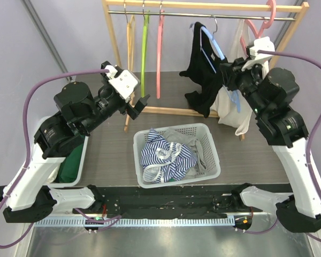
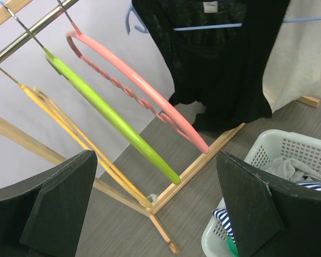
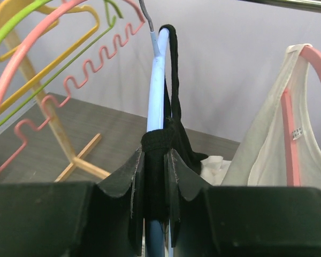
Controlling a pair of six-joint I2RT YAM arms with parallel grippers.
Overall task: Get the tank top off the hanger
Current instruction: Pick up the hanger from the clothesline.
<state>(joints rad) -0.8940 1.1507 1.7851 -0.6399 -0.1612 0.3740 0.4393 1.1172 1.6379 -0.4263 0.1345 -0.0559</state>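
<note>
"Tank top (image 1: pixel 198 69), where?"
"On the blue hanger (image 3: pixel 156 80) at the rack (image 1: pixel 203 4). Right gripper (image 3: pixel 155 155) pinches its strap against that hanger."
"Left gripper (image 1: pixel 140 105)?"
"Spread wide, near the pink hanger (image 1: pixel 159 53), holding nothing."

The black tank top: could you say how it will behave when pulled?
Probably floppy: the black tank top hangs in loose folds. Likely light; its strap bunches thin in the right gripper. It may drag the blue hanger along.
</note>
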